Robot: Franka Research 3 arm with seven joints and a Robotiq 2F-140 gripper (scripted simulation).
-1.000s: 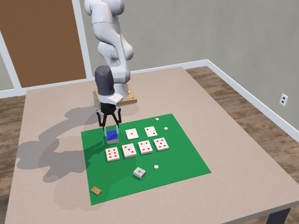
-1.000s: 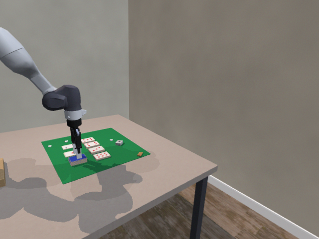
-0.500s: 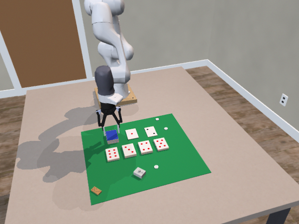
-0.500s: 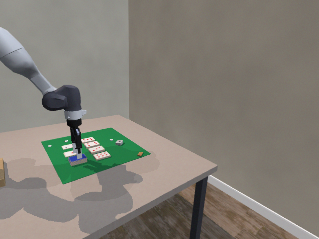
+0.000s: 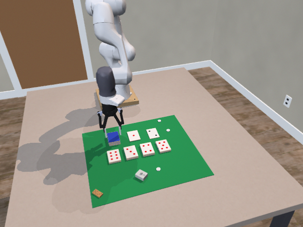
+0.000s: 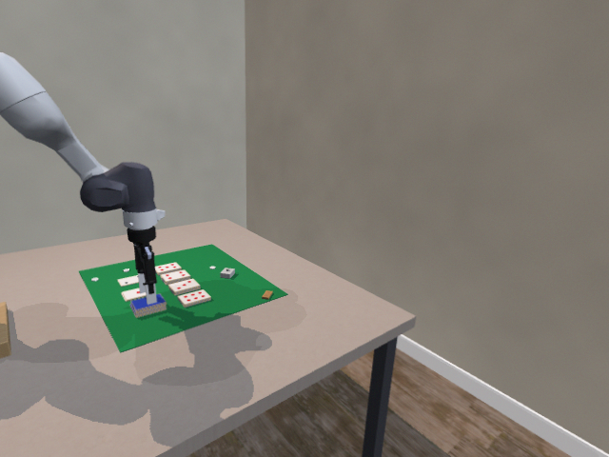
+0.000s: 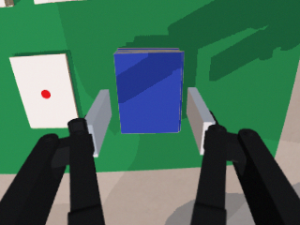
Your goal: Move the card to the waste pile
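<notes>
Wrist view showed the claw (image 7: 149, 121) spread, pinching nothing, straddling the blue-backed stock (image 7: 149, 91) at frame centre; next it probably needed closing on only the top card (image 5: 113, 136).

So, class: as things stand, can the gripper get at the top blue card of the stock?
Probably yes. The open gripper straddles the blue-backed stock, a pad on each side with gaps, and nothing lies between.

Bright even light from above, soft overlapping arm shadows on the table (image 5: 220, 136), sharp frames, no glare
</notes>
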